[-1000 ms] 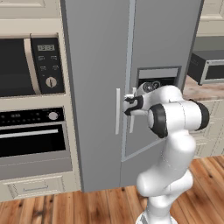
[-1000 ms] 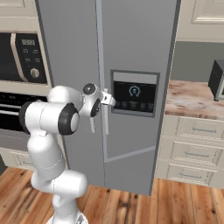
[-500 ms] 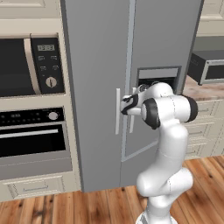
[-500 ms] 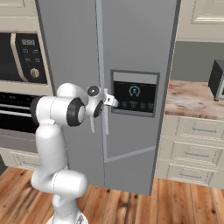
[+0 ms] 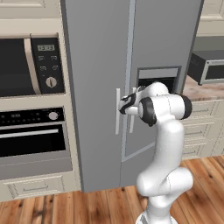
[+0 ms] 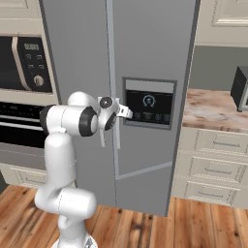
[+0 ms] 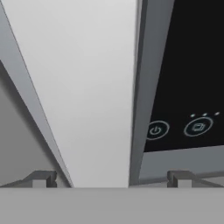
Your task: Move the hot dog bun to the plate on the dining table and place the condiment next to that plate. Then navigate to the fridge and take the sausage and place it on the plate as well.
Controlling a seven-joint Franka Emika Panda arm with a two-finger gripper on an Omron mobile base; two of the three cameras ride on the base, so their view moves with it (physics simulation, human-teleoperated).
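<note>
Your dark two-finger gripper (image 7: 109, 178) is standing with its jaws spread wide and gripping nothing, the pale vertical bar handle (image 7: 103, 92) running up between the fingertips (image 7: 41, 178). That handle belongs to the tall flat-fronted grey fridge (image 5: 96, 52), whose doors are sitting closed, so you are working on the fridge leg of the task. Judging from this, opening the door, taking the sausage and carrying it to the plate are all waiting to be done.
</note>
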